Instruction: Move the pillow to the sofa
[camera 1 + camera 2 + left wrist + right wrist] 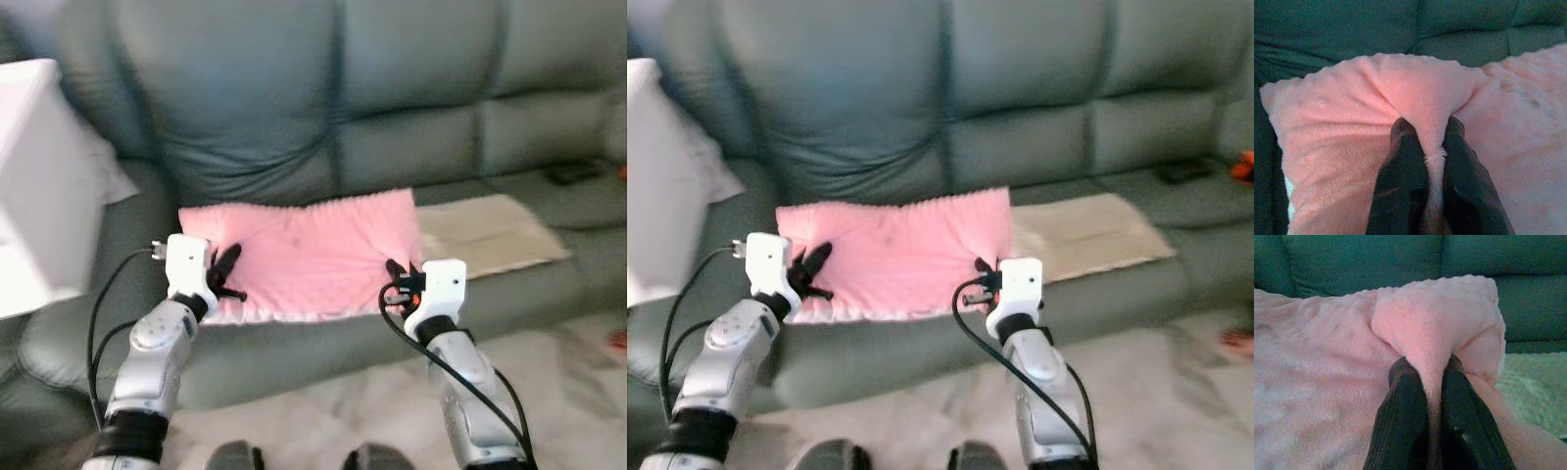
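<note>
Both pincers — left pincer, right pincer — pinch pillow.

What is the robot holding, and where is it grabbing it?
The pink pillow. The left gripper and right gripper each pinch a fold of fabric on its near face, one at each end.

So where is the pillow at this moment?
The pink pillow is held up in front of the sofa, left of a beige mat, its front face pinched by the left gripper and right gripper.
</note>
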Robot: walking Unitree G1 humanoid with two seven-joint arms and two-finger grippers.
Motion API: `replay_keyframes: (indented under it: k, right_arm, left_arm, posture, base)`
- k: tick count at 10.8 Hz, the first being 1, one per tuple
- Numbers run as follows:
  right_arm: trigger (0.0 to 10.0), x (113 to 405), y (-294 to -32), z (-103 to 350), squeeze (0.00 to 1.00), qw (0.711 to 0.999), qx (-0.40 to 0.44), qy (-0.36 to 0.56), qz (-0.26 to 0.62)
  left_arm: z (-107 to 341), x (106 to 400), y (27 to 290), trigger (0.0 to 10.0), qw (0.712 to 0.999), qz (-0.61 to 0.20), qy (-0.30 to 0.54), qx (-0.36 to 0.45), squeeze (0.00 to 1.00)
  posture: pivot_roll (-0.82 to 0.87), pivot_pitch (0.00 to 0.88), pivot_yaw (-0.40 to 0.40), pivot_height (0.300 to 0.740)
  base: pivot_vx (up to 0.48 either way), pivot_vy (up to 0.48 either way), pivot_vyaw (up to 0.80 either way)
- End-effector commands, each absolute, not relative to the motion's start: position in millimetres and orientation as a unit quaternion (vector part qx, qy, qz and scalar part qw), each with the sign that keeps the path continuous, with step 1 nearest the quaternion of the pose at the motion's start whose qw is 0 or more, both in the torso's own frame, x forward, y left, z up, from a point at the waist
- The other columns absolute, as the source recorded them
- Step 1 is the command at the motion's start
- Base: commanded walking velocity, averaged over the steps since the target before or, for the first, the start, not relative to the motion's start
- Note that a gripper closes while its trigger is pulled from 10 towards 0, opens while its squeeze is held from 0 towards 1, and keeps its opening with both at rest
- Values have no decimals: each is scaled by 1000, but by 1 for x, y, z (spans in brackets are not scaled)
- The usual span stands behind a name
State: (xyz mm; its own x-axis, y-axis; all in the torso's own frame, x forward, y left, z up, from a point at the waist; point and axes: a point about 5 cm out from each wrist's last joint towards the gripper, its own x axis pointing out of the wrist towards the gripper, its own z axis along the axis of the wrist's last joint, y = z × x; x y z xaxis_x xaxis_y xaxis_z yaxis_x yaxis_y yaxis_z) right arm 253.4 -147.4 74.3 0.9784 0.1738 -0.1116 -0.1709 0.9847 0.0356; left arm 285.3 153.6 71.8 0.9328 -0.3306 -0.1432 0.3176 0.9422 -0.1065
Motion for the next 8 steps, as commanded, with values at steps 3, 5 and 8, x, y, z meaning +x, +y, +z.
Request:
replay_keyframes:
  k: [3,5,8]
  right_arm:
    - [10000,255,-150,83,0,996,1,35,84]
    - [10000,255,-151,81,0,996,3,37,84]
    - [10000,254,-151,81,0,996,4,37,83]
  left_arm:
    - [72,282,143,10000,977,-194,76,-36,0]
    - [72,283,142,10000,978,-192,76,-38,0]
    - [72,282,140,10000,977,-195,75,-41,0]
  posture:
    - [-90,47,-6,740]
    - [-89,45,-8,740]
    - [-95,47,-4,740]
  base:
    - [0,0,304]
    - [0,0,228]
    - [0,0,615]
